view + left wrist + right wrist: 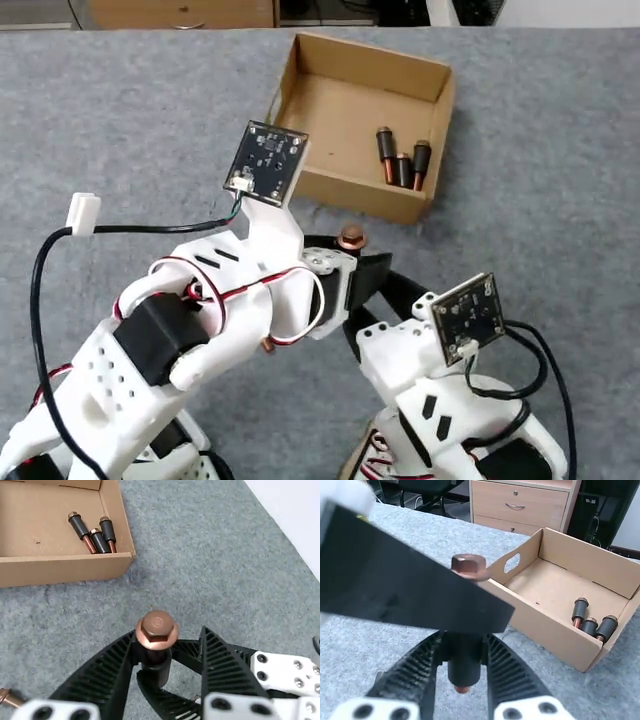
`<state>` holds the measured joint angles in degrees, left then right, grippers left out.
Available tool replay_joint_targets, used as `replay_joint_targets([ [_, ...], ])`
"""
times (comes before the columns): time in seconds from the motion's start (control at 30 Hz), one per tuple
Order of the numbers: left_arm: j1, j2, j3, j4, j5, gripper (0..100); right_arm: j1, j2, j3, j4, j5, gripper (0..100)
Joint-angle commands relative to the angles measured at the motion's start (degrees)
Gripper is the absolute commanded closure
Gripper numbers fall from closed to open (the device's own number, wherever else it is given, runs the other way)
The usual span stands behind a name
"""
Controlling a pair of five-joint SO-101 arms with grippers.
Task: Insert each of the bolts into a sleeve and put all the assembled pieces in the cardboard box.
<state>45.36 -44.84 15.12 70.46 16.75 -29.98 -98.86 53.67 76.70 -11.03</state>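
Observation:
A copper bolt [156, 628] stands in a black sleeve [464, 662], its hex head [351, 238] up and its tip poking out below. My right gripper [464, 645] is shut on that sleeve, just in front of the cardboard box [360, 190]. My left gripper [169, 635] is open around the bolt's head. One finger [107, 672] touches it and the other [220, 662] stands apart. Three assembled pieces [402, 160] lie in the box's right corner. A loose bolt [7, 697] lies on the mat beside the left gripper.
Grey felt covers the table. The box's front wall [65, 570] is close beyond the held piece. A white connector on a black cable [83, 213] lies at the left. Wooden drawers [520, 502] stand beyond the table.

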Motion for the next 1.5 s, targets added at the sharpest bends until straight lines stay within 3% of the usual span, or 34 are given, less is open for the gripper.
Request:
replay_joint_targets([
  [0.0,-0.4,-0.7,1.3,0.1,0.0,81,-0.2,-0.1,-4.2,0.0,0.5,99.7],
  [0.33,-4.6,-0.8,-0.9,-0.9,0.4,45,0.0,-0.1,-5.4,-0.2,0.6,99.7],
  [0.5,-12.7,-0.9,-11.5,0.3,0.4,44,7.9,0.5,-5.1,-6.5,0.7,99.7],
  [0.6,-16.2,-2.7,-15.5,5.9,0.4,44,11.8,1.5,-5.0,-12.7,0.5,99.7],
  [0.83,-21.0,-10.4,-10.5,14.3,0.4,44,12.4,15.8,-10.4,-23.0,-1.7,99.7],
  [0.97,-24.6,-16.9,-4.0,17.4,-0.1,55,12.4,29.8,-19.9,-29.2,-1.7,99.7],
  [1.2,-28.5,-28.4,4.2,18.0,-6.5,100,18.0,63.3,-48.9,-32.7,-0.2,99.7],
  [1.3,-29.5,-32.6,5.9,18.4,-8.8,93,20.2,77.0,-62.6,-32.6,-0.2,99.7],
  [1.47,-32.5,-37.6,9.5,18.4,-10.2,98,21.3,97.8,-83.0,-28.6,-0.1,99.7],
])
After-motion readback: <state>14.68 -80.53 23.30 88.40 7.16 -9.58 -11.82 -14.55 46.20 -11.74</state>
